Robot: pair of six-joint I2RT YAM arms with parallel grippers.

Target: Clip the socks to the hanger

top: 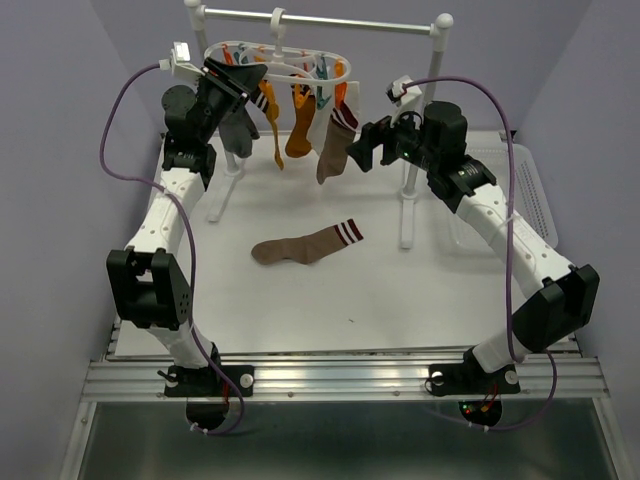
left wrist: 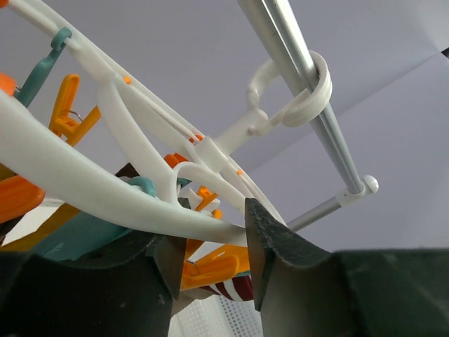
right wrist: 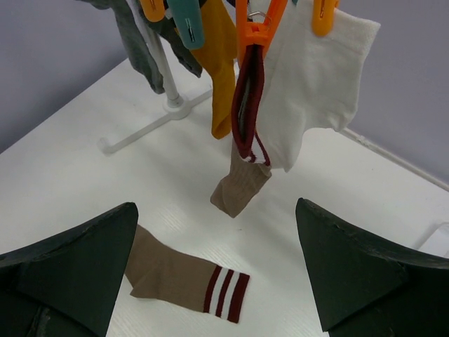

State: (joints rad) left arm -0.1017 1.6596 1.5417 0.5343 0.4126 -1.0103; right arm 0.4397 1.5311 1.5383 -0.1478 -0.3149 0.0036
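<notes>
— Brown, with dark red bands at the cuff: that is the loose sock [top: 305, 246], flat on the white table [top: 420, 290] in front of both arms. Nothing touches it.
— And the right gripper [right wrist: 216, 206]?
— Released, its fingers spread wide with nothing between them. It hangs above the table, facing the hung socks and apart from them.
— Which ones are up?
— A second brown striped sock [right wrist: 242, 189], pinched at the cuff by an orange clip [right wrist: 256, 28]. A white sock [right wrist: 316, 84] is just beside it, a mustard sock [right wrist: 221, 63] behind, and a grey sock [right wrist: 137, 42] farther left.
— The left gripper [left wrist: 212, 228]?
— Raised at the left end of the hanger [left wrist: 70, 172]. The white rim crosses the gap between its fingers, but I cannot tell whether they are clenched on it or only close around it.
— And the hanger itself?
— Its hook [left wrist: 309, 95] sits over the metal rail [left wrist: 280, 35] at the back.
</notes>
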